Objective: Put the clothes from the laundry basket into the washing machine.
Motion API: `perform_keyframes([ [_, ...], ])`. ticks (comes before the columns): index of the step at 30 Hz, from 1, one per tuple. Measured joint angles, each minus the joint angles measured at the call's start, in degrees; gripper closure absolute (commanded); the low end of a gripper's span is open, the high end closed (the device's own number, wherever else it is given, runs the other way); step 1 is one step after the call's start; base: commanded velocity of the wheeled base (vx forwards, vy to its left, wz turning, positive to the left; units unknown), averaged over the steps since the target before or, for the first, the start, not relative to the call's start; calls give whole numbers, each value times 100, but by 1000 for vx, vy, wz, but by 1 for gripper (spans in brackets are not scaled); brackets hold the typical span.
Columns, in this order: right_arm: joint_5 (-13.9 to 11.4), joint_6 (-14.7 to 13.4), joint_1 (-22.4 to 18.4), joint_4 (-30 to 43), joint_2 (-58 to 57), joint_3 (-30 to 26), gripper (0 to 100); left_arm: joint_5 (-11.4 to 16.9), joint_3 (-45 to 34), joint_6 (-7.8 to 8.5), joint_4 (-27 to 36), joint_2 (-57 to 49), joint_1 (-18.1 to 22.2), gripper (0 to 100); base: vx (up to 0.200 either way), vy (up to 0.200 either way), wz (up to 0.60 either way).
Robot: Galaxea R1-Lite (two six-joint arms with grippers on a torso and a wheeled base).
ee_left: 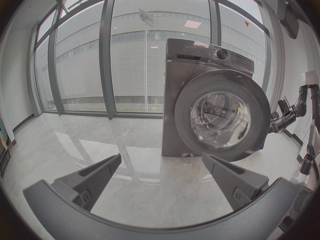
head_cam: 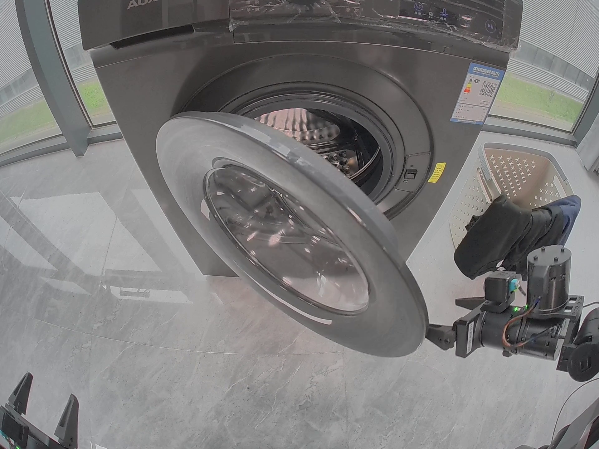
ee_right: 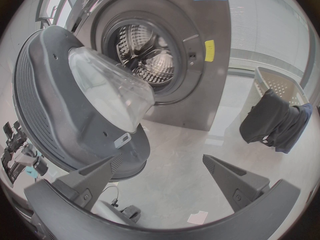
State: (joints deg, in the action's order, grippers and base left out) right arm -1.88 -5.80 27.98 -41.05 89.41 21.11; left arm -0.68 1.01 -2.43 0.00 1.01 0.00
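Floor (head_cam: 187,357); clothes (ee_right: 273,117) beyond right jaws

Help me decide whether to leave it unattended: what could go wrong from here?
1. The open door juts out in front of the drum, and the right gripper sits at its rim; moving off could bump it back toward shut.
2. The dark clothes hang over the rim of the laundry basket, part outside; a grab might drag them onto the floor or tip the basket.

Floor (head_cam: 187,375) under washing machine (head_cam: 150,88) (basket (head_cam: 530,173) beside)
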Motion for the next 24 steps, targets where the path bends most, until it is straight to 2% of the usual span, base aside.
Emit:
perform_keyframes([
  [7,-288,-10,380,-127,-180,-354,0,2,0,0,0,0,0,0,0,0,0],
  [13,-228,-90,369,-168,-156,-243,0,0,0,7,0,2,-5,0,0,0,0],
  [18,-94,-328,443,-212,135,13,0,0,0,7,0,2,0,0,0,0,0],
  [24,-66,-492,672,-734,539,116,0,2,0,5,0,0,0,0,0,0,0],
])
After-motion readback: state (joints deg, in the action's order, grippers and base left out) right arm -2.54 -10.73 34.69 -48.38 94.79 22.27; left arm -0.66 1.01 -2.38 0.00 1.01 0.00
